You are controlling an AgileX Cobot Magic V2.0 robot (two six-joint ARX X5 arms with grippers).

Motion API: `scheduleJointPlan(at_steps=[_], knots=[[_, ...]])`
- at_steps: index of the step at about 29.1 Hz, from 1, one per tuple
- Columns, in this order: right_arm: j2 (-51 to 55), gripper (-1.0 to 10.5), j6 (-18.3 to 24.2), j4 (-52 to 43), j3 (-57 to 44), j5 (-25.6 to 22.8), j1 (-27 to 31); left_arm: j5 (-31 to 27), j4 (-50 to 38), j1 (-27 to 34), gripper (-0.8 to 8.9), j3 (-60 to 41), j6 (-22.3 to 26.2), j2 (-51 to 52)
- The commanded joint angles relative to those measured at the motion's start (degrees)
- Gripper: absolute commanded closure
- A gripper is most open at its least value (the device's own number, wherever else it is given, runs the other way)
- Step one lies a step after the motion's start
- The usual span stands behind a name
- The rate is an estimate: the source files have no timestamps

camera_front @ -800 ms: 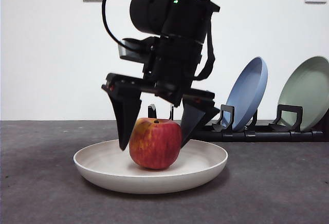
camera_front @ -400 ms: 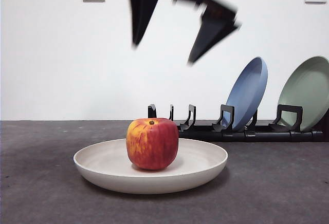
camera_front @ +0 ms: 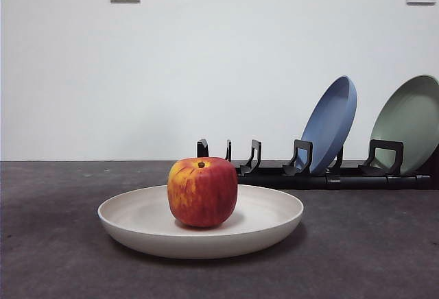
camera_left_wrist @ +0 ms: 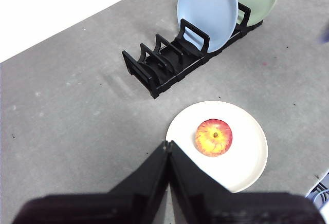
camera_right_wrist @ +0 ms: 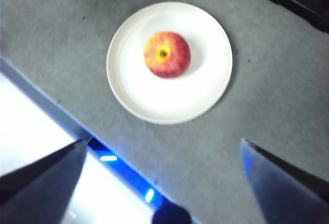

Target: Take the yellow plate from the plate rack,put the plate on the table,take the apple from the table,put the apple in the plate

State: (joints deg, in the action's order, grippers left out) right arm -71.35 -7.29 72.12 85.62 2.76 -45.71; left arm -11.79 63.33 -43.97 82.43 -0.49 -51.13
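The red and yellow apple (camera_front: 203,192) stands upright in the middle of the cream yellow plate (camera_front: 137,220), which lies flat on the dark grey table (camera_front: 55,258). Both wrist views look down on them: apple (camera_left_wrist: 213,136) in plate (camera_left_wrist: 247,157), and apple (camera_right_wrist: 166,54) in plate (camera_right_wrist: 154,103). My right gripper (camera_right_wrist: 162,154) hangs high above the plate, jaws wide apart and empty. My left gripper (camera_left_wrist: 168,144) is raised off to the side of the plate, jaws pressed together with nothing in them. The black plate rack (camera_front: 302,174) stands behind the plate.
In the rack (camera_left_wrist: 164,67) a blue plate (camera_front: 333,124) and a pale green plate (camera_front: 409,124) lean in the far slots; the near slots stand bare. The table's edge with a blue light strip (camera_right_wrist: 103,152) runs under the right gripper.
The gripper that stood open around the apple has risen up and to the side and left the front view. The apple stays in the plate, turned slightly.
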Motion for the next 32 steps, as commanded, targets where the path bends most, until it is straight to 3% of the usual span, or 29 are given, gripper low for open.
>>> scheduleJointPlan(at_steps=[1, 9, 32], knots=[[1.90, 5.9, -0.07, 1.95, 0.07, -0.26, -0.07, 0.24, -0.13, 0.15, 8.21, -0.17, 0.72, 0.13], [5.68, 9.7, 0.50, 6.64, 0.02, -1.79, -0.07, 0.24, -0.04, 0.15, 8.21, -0.17, 0.70, 0.13], [5.60, 9.6, 0.85, 5.38, 0.02, -5.20, -0.02, 0.15, 1.75, 0.15, 8.18, -0.17, 0.74, -2.45]])
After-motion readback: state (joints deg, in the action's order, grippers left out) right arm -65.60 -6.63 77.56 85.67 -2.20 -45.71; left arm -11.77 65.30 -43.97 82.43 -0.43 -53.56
